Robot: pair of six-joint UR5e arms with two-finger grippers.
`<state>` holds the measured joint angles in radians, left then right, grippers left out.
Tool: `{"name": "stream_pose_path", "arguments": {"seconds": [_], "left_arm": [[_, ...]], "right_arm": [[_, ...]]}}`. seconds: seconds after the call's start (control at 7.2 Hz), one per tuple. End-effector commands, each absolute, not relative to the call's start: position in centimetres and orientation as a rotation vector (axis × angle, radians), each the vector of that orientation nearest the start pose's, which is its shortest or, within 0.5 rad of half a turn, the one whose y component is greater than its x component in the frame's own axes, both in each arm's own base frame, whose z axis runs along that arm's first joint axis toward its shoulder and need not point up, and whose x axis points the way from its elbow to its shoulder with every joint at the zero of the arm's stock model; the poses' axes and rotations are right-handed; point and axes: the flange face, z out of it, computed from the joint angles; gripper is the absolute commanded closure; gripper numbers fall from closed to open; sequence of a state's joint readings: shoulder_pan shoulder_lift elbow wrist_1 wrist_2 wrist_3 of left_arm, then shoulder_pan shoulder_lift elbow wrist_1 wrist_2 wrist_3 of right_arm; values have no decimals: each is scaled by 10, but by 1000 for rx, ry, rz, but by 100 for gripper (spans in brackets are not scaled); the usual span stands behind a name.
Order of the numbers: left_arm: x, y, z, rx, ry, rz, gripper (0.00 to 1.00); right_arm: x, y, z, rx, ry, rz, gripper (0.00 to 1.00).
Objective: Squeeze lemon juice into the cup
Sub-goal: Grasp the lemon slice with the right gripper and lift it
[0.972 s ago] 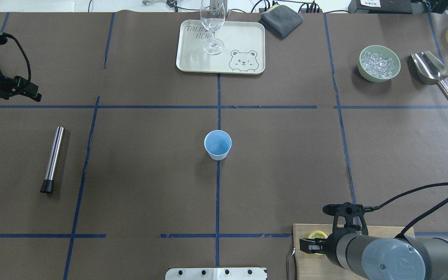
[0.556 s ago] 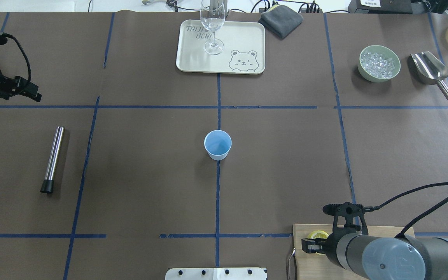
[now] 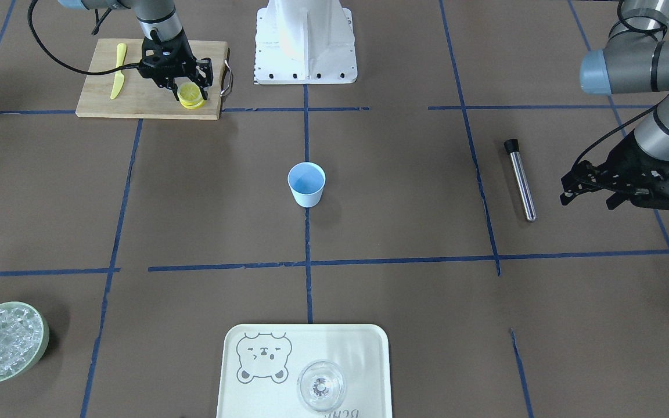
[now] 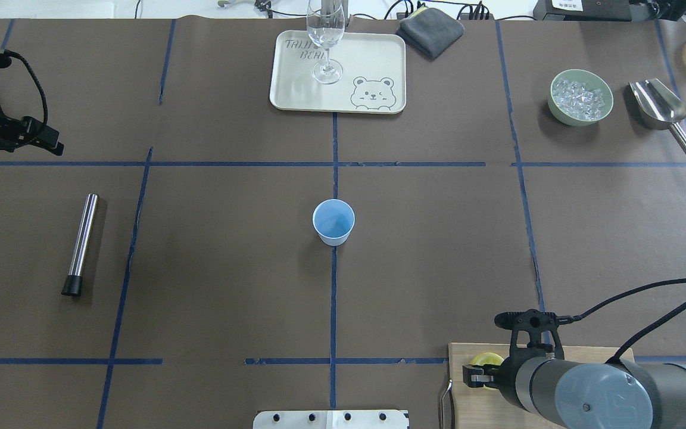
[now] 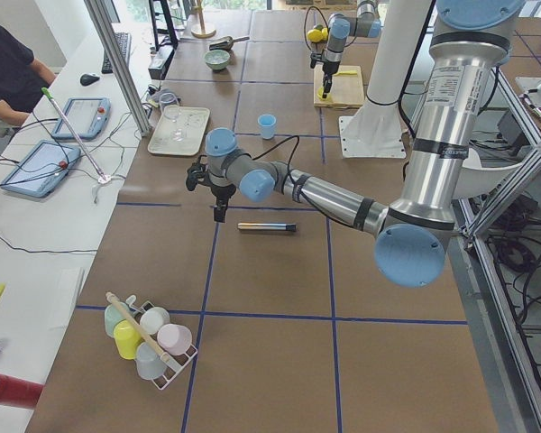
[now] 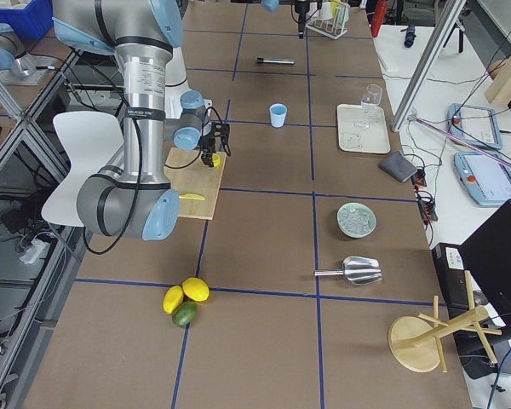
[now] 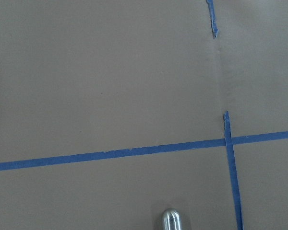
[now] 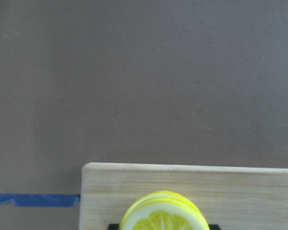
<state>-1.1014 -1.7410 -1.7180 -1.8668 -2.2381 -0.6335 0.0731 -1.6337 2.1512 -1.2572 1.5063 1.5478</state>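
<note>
**Lemon's in the claw, the cup is off toward the middle**

So the right claw (image 3: 189, 87) is down at the near corner of the cutting board (image 3: 137, 100), and the lemon (image 8: 164, 216) sits right between its two sides. In the right wrist view the cut face looks up at the camera, and black bits of the claw show tight against the rind on both sides. I read that as clamped on the slice across its width (can't say if it's off the board yet).

What matters next is where the cup (image 3: 306, 184) is. It stands upright, mouth open, in the middle of the worktop (image 3: 404, 191), well apart from the board. From the right claw it's further out from the robot's base and over toward the robot's left. My guess is the lemon gets carried along that diagonal and held over the mouth. The slice is narrower than the rim, so there's some slack.

The left claw (image 3: 622, 188) hangs out at the far left near the steel tube (image 3: 520, 180), much further from the lemon. It's wide open.
</note>
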Motion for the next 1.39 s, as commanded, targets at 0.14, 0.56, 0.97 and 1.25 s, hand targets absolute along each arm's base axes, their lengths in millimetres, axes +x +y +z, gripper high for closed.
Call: {"name": "stream_pose_path", "arguments": {"seconds": [0.14, 0.56, 0.97, 1.25], "left_arm": [[194, -542, 465, 165, 859, 52, 0], [194, -541, 461, 171, 862, 51, 0], [194, -540, 459, 172, 864, 50, 0], [194, -540, 460, 171, 863, 49, 0]], "right_arm": [[-436, -177, 376, 105, -847, 84, 47], [-422, -190, 361, 118, -876, 115, 46], [-409, -212, 328, 86, -860, 150, 46], [-435, -235, 263, 78, -829, 181, 46]]}}
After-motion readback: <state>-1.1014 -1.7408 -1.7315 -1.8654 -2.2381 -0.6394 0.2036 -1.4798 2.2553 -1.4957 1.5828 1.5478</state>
